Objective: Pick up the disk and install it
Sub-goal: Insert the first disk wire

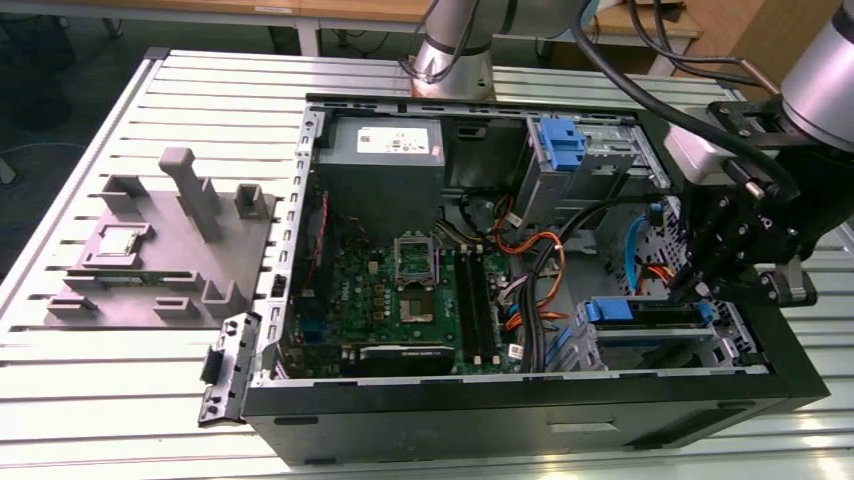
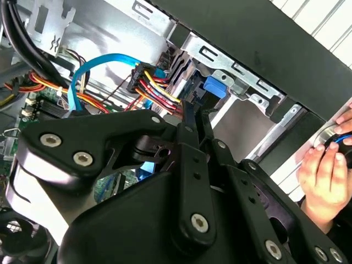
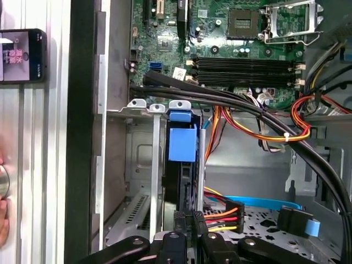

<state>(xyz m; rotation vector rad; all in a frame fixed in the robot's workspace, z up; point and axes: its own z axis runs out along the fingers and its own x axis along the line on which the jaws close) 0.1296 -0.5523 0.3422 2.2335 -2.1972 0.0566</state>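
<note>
Disk (image 1: pixel 638 312) in the lower drive bay of the open computer case (image 1: pixel 534 412), toward the exterior view's right, bright blue carrier end facing the motherboard (image 1: pixel 400 290). In the first wrist view, same disk (image 3: pixel 181 146) seen edge-on between the bay's metal rails, blue tab at the far end, dark body running back toward the gripper (image 3: pixel 190 220). In the second wrist view, blue tab of the disk (image 2: pixel 213 88) just beyond the gripper (image 2: pixel 191 113), beside a bundle of red, yellow and black wires. Gripper (image 1: pixel 694 290) down inside the case, right at the disk's rear end; clamped or loose, cannot tell. Orange and red cables (image 3: pixel 264 129) looped between the bay and the motherboard, thick black cables over them. Light blue flat cable (image 2: pixel 93 66) arching above the wire bundle. Blue plastic bracket (image 1: pixel 563 140) on the upper drive bay, well apart from the disk. Grey power supply (image 1: pixel 387 145) in the far corner of the case. Case on a slatted metal table (image 1: pixel 107 400), with a grey fixture block (image 1: pixel 147 250) beside it on the exterior view's left. Outside the case wall, a person's hand (image 2: pixel 324 165) on a round object on the table, and a phone (image 3: pixel 22 55) lying flat on the slats.
</note>
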